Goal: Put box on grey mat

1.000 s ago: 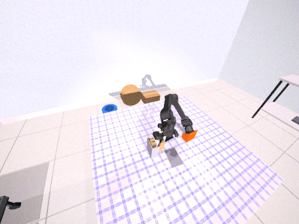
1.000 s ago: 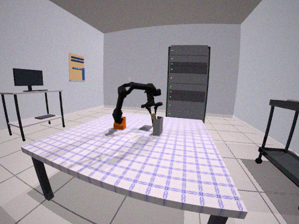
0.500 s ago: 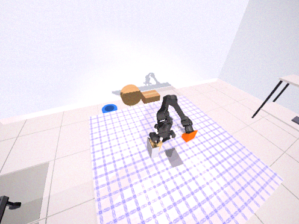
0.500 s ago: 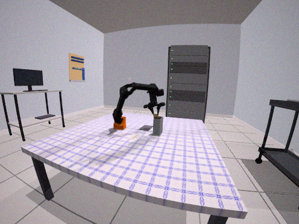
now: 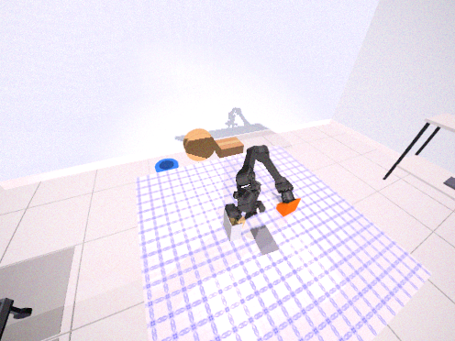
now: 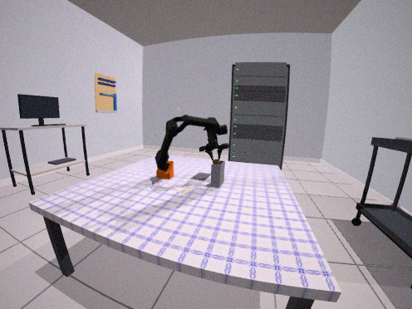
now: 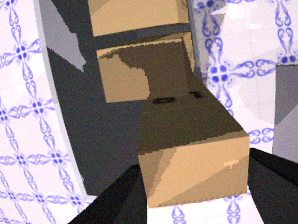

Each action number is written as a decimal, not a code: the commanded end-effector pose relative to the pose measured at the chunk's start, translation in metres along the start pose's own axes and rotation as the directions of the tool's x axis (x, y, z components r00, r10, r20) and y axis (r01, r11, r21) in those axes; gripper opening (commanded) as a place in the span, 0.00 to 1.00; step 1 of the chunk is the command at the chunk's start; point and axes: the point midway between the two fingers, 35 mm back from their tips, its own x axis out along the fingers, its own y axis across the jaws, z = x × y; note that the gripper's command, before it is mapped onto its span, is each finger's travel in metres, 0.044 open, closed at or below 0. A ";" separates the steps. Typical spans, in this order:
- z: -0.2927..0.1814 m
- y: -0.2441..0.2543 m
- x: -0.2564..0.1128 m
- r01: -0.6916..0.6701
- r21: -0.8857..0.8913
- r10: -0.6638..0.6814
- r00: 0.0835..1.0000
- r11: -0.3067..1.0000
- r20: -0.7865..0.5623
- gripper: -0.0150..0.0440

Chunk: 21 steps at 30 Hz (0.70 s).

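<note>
Pale walls (image 5: 115,69) (image 6: 179,66) stand round one table (image 5: 330,275) (image 6: 187,224) (image 7: 30,125) with a blue-checked top. One black arm (image 5: 271,167) (image 6: 195,120) reaches over it. From the side, one grey bin (image 5: 236,233) (image 6: 218,176) (image 7: 59,105) stands at three o'clock from the arm's foot. One grey mat (image 5: 264,239) (image 6: 201,176) (image 7: 287,95) lies near the bin, towards ten o'clock in that same view.

I count three brown boxes. In the wrist view, a near box (image 7: 122,80) and a far box (image 7: 137,17) stand in the bin, towards eleven and twelve o'clock from the held box (image 5: 242,221) (image 6: 218,161) (image 7: 195,172). The pincer (image 5: 241,217) (image 6: 218,159) (image 7: 194,167) is part open, its two fingers snug on that third box, by the bin's mouth. Dark marks show on its side, but I can't read them, so I can't tell which box is ER.

It is likely light card, stiff but easy to dent. Hold two flat sides near the top, gently, and tip it print up over the mat.
</note>
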 end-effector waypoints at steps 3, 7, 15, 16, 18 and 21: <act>0.001 0.000 0.012 -0.001 -0.005 0.001 1.000 1.000 0.006 0.51; 0.001 0.000 0.019 -0.001 -0.004 0.001 1.000 1.000 0.006 0.51; 0.002 0.000 0.031 -0.001 -0.004 0.001 1.000 1.000 0.007 0.51; 0.002 0.000 0.032 -0.001 -0.004 0.001 1.000 1.000 0.007 0.51; 0.002 0.000 0.033 -0.001 -0.004 0.001 1.000 1.000 0.007 0.51; 0.001 0.000 0.032 0.001 -0.004 -0.001 1.000 1.000 0.007 0.51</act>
